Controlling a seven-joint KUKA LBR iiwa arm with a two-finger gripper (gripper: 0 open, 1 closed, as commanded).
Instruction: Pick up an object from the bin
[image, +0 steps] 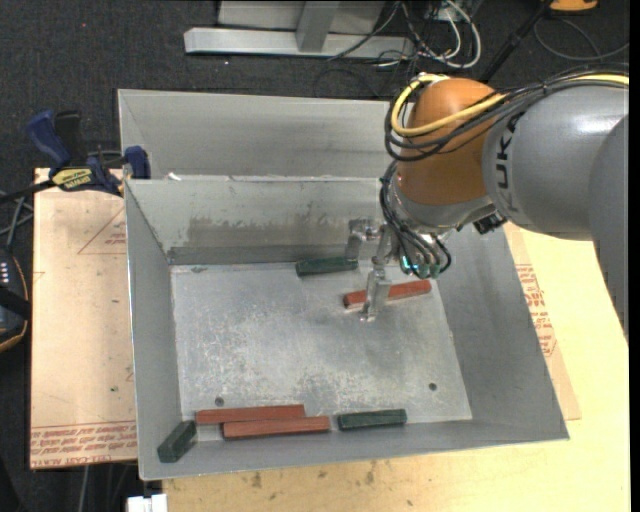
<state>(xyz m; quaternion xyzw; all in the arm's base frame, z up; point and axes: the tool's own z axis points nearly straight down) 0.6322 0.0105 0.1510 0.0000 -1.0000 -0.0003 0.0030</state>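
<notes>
Red bar (408, 291) at back right lies under the tool (369, 308); its opening cannot be told.

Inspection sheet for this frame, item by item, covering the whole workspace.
Surface: grey bin, floor scuffed.
Job's things: red-brown bar at mid-right, lying under the gripper.
Clutter: back green bar by the far wall; two front red-brown bars, front green bar and green corner block along the near wall.
Grippers: gripper low over the red-brown bar; grip not judgeable.
Cables: yellow and black cables looped over the orange wrist cover.
Surroundings: dark floor behind the bin.
</notes>
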